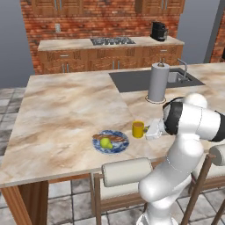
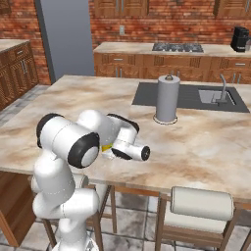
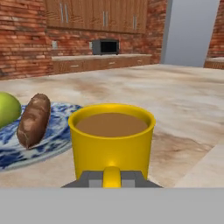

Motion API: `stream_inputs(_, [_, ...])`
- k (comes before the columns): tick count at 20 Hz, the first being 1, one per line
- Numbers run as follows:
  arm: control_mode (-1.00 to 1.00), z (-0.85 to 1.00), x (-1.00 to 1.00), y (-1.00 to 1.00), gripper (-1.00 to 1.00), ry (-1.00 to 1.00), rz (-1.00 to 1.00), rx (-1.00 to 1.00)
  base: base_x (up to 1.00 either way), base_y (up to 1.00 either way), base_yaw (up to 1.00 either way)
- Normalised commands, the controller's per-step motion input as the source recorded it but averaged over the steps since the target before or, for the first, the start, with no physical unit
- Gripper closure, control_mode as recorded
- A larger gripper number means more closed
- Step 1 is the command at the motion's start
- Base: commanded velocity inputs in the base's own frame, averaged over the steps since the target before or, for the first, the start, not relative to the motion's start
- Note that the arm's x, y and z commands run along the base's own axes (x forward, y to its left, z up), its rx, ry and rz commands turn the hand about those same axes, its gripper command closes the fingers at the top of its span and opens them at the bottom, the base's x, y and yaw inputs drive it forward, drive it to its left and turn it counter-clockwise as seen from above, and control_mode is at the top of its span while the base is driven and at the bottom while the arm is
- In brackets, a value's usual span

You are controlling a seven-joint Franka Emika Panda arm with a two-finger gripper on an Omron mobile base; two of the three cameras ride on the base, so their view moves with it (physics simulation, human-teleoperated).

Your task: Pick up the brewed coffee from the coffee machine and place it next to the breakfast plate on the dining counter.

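One mug point(image 1: 138, 129) of coffee, one blue plate point(image 1: 110, 142) bearing one pear point(image 1: 105, 143) and one sausage point(image 3: 33, 120), one paper-towel roll point(image 1: 157, 82), one sink point(image 1: 178, 77) with one tap point(image 1: 184, 68) — and, far off, one stove point(image 1: 112, 41) and one coffee machine point(image 1: 158, 31).

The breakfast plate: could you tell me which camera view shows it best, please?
The left base view: the whole plate lies in plain sight on the counter, left of the mug. The hand view shows part of it close up, cut off at the frame's left edge. In the right base view the arm hides it.
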Motion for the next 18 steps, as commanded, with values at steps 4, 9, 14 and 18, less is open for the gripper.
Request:
stream_inputs(4, [-1.00,-0.32,0.36,0.00,1.00,0.00,0.00,0.00,0.00,0.00,0.00])
stream_inputs(9, [-1.00,-0.29,0.26,0.00,-1.00,0.00,0.00,0.00,0.00,0.00,0.00])
stream_inputs(14, [-1.00,-0.01,-0.03,0.17,-1.00,0.00,0.00,-0.06,0.00,0.00,0.00])
stream_inputs(18, [-1.00,0.10,-0.31,0.39,-1.00,-0.02,0.00,-0.12,0.00,0.00,0.00])
